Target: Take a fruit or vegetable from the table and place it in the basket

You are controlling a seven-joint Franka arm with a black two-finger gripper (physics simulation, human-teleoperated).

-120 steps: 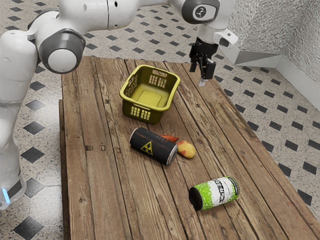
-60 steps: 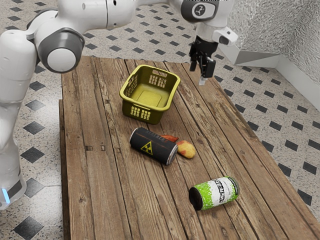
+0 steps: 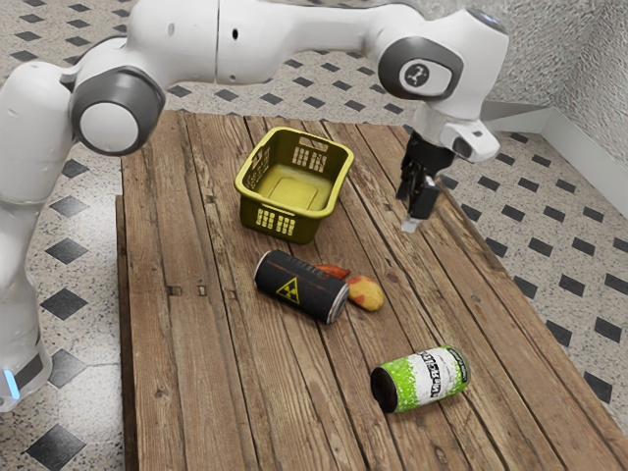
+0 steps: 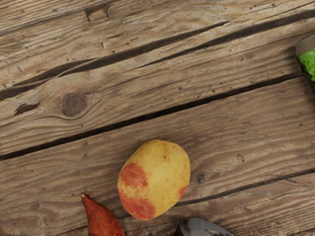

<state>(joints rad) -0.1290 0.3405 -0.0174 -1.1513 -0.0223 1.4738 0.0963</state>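
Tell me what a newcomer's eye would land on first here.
Probably the yellow basket, bright and empty toward the table's far end. Next, the black can with its yellow warning sign, lying on its side between the basket and the green-and-white can. Up close, the red-blotched potato stands out on the planks.

The light is bright and even, the shadows soft and faint.
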